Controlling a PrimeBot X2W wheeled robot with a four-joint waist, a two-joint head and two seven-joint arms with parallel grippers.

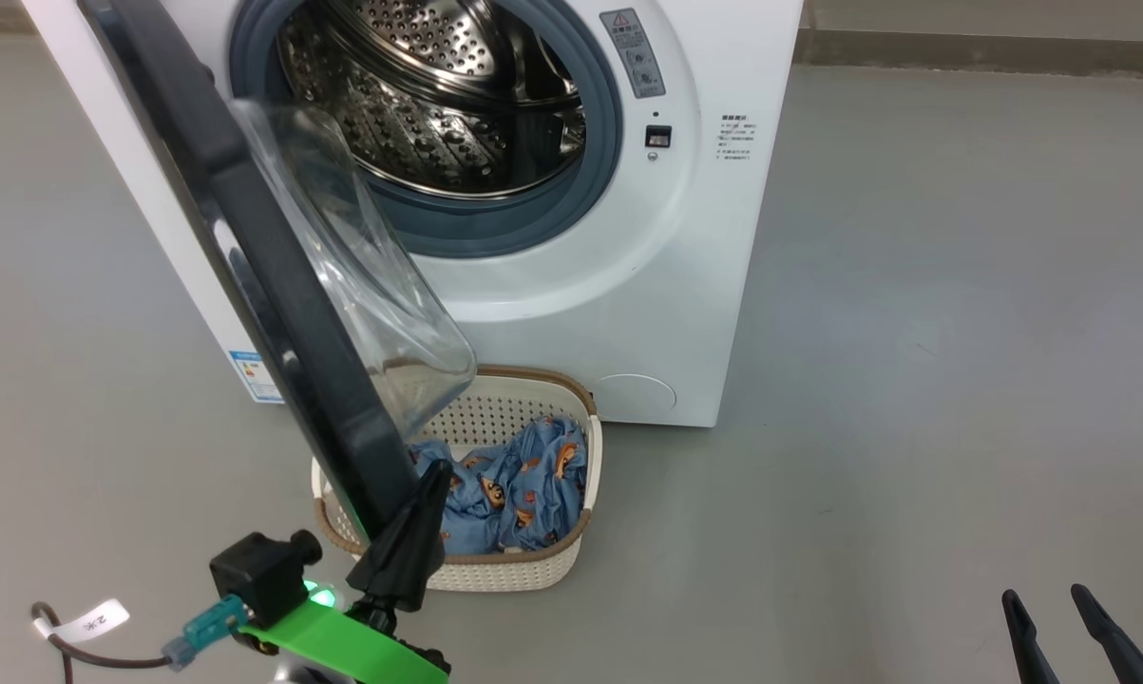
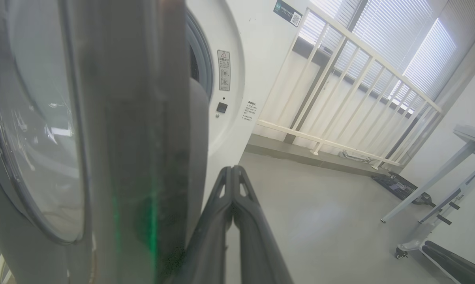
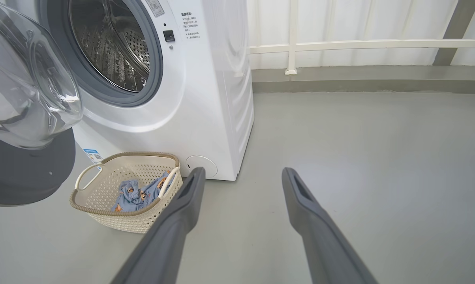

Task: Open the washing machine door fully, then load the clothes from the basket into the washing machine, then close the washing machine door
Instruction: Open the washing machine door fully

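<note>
A: Containers first. What's in what?
B: The basket (image 1: 504,570) is on the grey floor (image 1: 913,380), just in front of the washing machine (image 1: 628,313), below the opening. The clothes (image 1: 519,480) are in it: 1 crumpled heap, light blue with small orange figures, lying below the rim. The drum (image 1: 438,104) shows perforated steel walls.
A: Door?
B: The washing machine door (image 1: 276,313) is swung out, hinged on the robot's left, nearly edge-on to the head camera. Its glass bowl (image 1: 362,285) bulges toward the machine and overhangs the basket's back-left corner.
A: Fingers vs door?
B: Left gripper (image 1: 435,470): 2 fingers pressed together into 1 wedge, nothing between them. The tip is at the door's lower rim, on the basket side. In the left wrist view the dark rim is just beside the fingers. Probably touching, but I can't confirm it from either angle.
A: Right side?
B: Right gripper (image 3: 243,173): fingers spread wide, holding nothing, high above the floor, well apart from the door. In its wrist view the basket lies near the left finger.
A: Materials?
B: Basket is cream plastic with perforated walls, a brown woven-look rim and 2 loop handles. Door is a glossy black ring around clear glass. Gasket (image 1: 495,233) is grey rubber. Cabinet is smooth white, with a blue label sticker (image 1: 253,375) low on the front.
</note>
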